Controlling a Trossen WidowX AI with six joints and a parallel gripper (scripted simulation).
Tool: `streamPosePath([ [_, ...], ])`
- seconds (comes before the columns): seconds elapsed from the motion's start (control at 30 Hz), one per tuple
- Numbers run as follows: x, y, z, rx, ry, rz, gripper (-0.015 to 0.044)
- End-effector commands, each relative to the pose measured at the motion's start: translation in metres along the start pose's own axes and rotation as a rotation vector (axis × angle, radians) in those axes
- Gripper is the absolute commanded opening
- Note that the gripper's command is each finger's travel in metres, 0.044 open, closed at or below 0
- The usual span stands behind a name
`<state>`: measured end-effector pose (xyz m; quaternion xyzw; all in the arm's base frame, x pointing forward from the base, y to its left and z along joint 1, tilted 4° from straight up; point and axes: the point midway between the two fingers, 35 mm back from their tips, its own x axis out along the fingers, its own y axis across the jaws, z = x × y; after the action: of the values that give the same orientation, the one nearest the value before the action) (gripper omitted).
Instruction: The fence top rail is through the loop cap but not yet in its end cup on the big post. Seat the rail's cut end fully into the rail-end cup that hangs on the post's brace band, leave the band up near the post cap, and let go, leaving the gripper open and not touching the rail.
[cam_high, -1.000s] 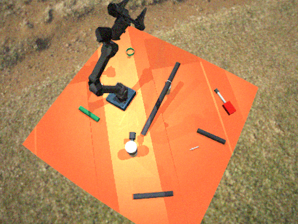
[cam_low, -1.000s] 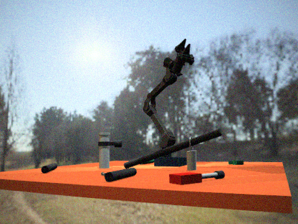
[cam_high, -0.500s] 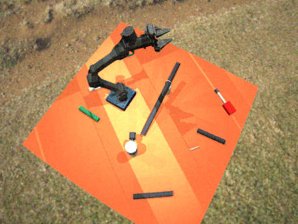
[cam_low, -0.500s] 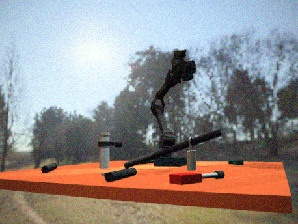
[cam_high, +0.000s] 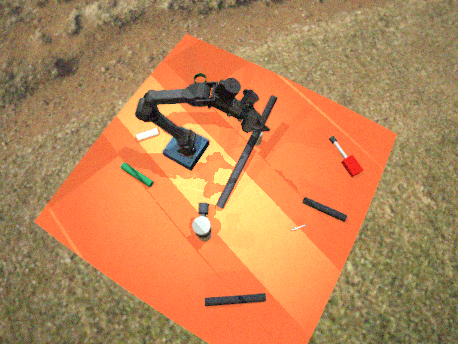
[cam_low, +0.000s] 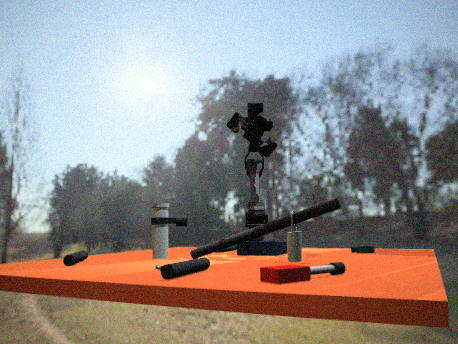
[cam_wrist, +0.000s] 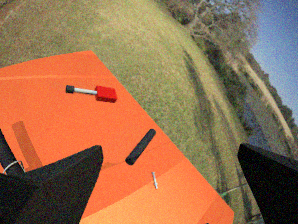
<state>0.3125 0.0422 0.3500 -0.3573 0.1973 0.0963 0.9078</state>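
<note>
- Dark, straight and slim, the rail (cam_high: 239, 170) (cam_low: 245, 236) (cam_wrist: 6, 151) slants through the loop (cam_high: 260, 134) (cam_low: 292, 220) on the small post (cam_low: 294, 247), its near end low by the worktop (cam_high: 150, 260) (cam_low: 100, 267) (cam_wrist: 45, 110).
- That low end lies beside the big post (cam_high: 201, 226) (cam_low: 160, 242), outside and below the cup (cam_high: 203, 208) (cam_low: 180, 221); the brace band (cam_low: 159, 220) sits high on the post.
- The tool (cam_high: 265, 122) (cam_low: 251, 135) (cam_wrist: 173, 153) stands wide apart, with nothing between its fingers.
- I expect a stiff, fairly light rail (its metal look is only a hint), perhaps slippery if pinched off-centre.
- The best hold is probably between loop and low end, nearer the cup, fingers square across it; held near the loop, that long end would swing widely.
- It should pivot in the loop, so lift and level it gently before sliding; a hard shove could drag the band down.
</note>
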Motion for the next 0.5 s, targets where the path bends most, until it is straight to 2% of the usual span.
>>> streamPosePath([
  [0.0, 0.012, 0.006, -0.078, 0.312, 0.269, 0.038, 0.0440],
  [0.27, -0.008, 0.023, -0.187, 0.887, 0.694, -0.021, 0.0440],
  [0.47, -0.012, 0.026, -0.195, 0.945, 0.735, -0.032, 0.0440],
])
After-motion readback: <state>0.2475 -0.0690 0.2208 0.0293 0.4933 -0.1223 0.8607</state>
